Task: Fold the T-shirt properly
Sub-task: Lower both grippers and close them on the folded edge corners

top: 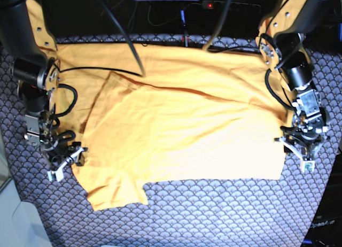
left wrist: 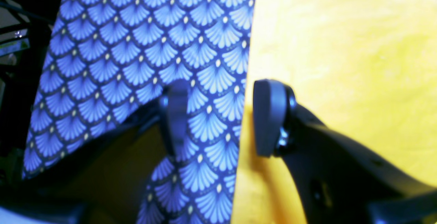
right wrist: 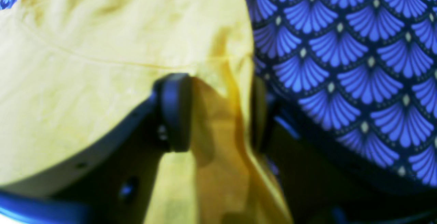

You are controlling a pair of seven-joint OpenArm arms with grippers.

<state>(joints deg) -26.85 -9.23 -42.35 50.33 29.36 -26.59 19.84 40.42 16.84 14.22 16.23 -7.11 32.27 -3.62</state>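
The orange-yellow T-shirt lies spread on the patterned cloth, with one side folded in over the body. My right gripper is at the shirt's left edge near the lower sleeve. In the right wrist view its jaws stand apart with a raised fold of the T-shirt between them. My left gripper is at the shirt's right edge. It is open, one finger over the patterned cloth and the other over the T-shirt, and the shirt's edge runs between them.
A navy cloth with a white fan-scale pattern covers the table under the shirt. Black cables cross the shirt's far edge. Dark equipment stands beyond the table's far edge.
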